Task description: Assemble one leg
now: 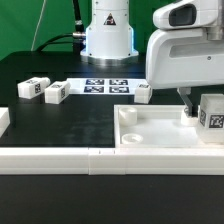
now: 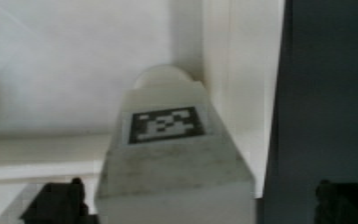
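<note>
White plastic fills your wrist view: the leg (image 2: 172,140) runs straight up the middle, one square tag facing the camera, and you can see both dark fingertips (image 2: 55,200) low down, one on each side of it. Your jaws stand spread wide there, and the far fingertip shows a clear gap from the leg; whether the near one touches it you cannot tell, since the picture is blurred.

Over in the exterior view, your gripper (image 1: 196,103) hangs at the right edge of the worktop, right above the panel (image 1: 165,135). That same leg (image 1: 212,112) stands upright at the panel's far right end, beside the fingers. The fingers show below the white hand housing here.

Three more legs wait on the black table (image 1: 60,120): two (image 1: 32,89) (image 1: 55,92) towards the left edge, another (image 1: 143,93) mid-table, just right of the marker board (image 1: 107,86).
</note>
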`<state>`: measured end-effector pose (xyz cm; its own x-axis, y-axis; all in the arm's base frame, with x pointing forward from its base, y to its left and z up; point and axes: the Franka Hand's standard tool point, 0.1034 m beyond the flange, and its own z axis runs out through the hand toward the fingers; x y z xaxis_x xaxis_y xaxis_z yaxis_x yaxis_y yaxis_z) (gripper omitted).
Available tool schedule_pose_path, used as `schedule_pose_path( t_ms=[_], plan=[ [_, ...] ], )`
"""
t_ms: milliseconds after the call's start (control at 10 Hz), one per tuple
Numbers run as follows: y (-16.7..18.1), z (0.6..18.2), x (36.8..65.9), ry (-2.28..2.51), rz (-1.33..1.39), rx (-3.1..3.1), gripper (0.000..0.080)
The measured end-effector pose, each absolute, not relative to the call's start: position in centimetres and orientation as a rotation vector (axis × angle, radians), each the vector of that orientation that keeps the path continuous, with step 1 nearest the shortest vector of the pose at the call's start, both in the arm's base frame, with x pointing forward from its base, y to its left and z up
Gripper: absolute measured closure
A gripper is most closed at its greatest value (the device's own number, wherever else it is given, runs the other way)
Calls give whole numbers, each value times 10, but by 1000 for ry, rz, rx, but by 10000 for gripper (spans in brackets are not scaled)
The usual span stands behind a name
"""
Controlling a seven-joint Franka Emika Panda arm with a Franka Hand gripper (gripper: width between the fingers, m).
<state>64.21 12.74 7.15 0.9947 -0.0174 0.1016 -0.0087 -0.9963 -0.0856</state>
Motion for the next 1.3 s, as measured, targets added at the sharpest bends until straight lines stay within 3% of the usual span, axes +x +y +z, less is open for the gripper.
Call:
schedule_pose_path(
  t_ms=[100,200,300,400,900,1300],
  plan=[
    [127,72,642,21,-157,-3052,180],
    [127,72,642,21,-157,-3052,357],
    [126,71,642,22,-156,-3055,357],
    [122,71,642,29,-155,-3058,497],
    [120,70,642,153,-148,-3050,503],
    [116,68,638,1018,-90,-2844,503]
  ],
)
